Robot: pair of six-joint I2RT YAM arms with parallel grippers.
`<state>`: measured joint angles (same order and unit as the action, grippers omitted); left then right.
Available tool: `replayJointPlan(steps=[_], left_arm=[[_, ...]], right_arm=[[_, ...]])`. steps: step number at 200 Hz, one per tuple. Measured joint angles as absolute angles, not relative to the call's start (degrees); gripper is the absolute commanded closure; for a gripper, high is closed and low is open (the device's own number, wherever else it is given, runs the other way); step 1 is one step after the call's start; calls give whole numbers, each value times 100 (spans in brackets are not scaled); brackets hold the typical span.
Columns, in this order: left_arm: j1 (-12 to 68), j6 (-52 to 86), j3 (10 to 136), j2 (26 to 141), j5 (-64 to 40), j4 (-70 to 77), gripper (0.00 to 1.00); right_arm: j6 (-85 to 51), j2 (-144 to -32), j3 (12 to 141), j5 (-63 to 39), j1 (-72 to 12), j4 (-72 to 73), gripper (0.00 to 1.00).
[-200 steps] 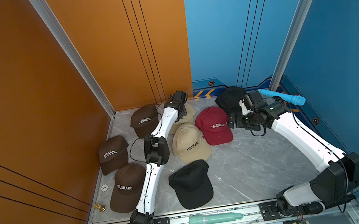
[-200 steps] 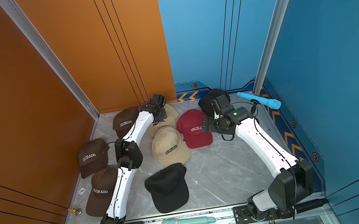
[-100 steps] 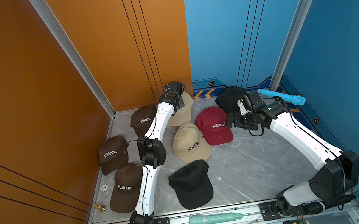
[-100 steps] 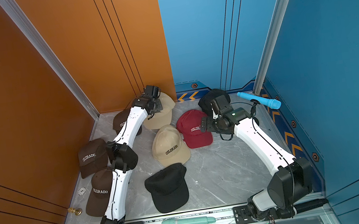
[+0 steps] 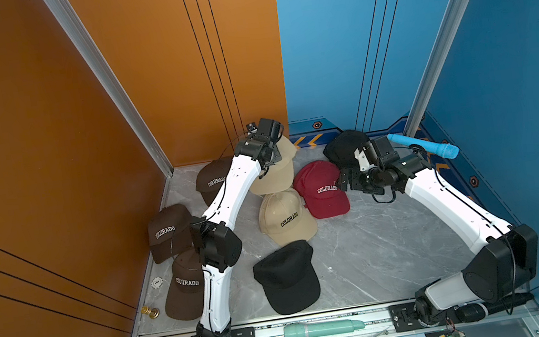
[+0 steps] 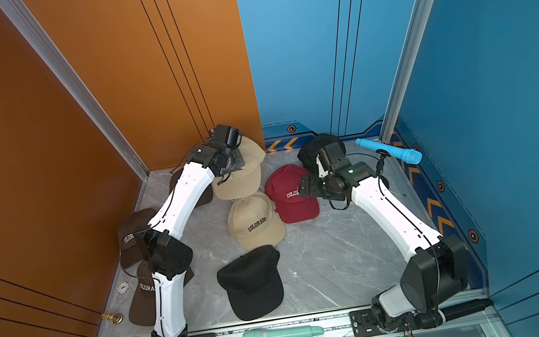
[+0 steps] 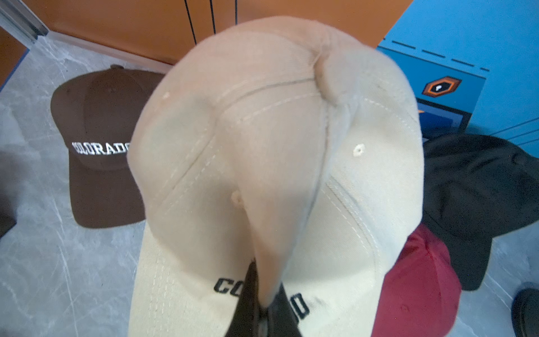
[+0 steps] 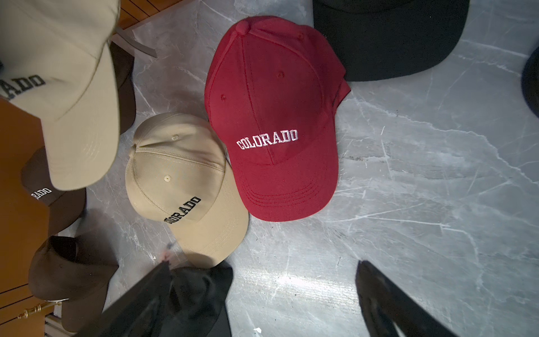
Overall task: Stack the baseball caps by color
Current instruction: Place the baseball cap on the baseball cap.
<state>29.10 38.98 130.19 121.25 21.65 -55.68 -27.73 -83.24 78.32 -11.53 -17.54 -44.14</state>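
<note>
While the grey counter (image 5: 381,250) lies open at lower right, we hold one beige cap (image 5: 274,172) raised at upper centre, left tool (image 7: 264,294) clenched on its crown. The second beige cap (image 5: 284,216) lies just below it, brim downward, nearest our left arm. Our right tool (image 8: 262,265) gapes empty beside the red cap (image 5: 321,187).

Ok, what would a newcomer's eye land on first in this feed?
The left gripper, shut on a beige COLORADO cap and holding it up at the back by the orange wall. Next, the red COLORADO cap on the marble tabletop, with the open right gripper right beside it.
</note>
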Motion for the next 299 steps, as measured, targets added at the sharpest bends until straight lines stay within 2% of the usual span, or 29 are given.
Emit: replayJointPlan(steps=[58,125,216,299], left_arm=[[3693,5253,11334,11087,2609,-5710,100],[4125,6919,10396,10991,2869,-5708,100],[4150,8095,10029,10991,2954,-5682,100],[4434,8281,9972,11139,2912,-5682,100]], right_arm=[[-2685,-8324,7736,-1378,-1686,-4348,0],[-2679,-8324,7697,-1535,-1605,-4281,0],[-2661,-8193,7585,-1634,-1378,-4283,0],[-2637,-8088,7437,-1658,-1313,-4287,0]])
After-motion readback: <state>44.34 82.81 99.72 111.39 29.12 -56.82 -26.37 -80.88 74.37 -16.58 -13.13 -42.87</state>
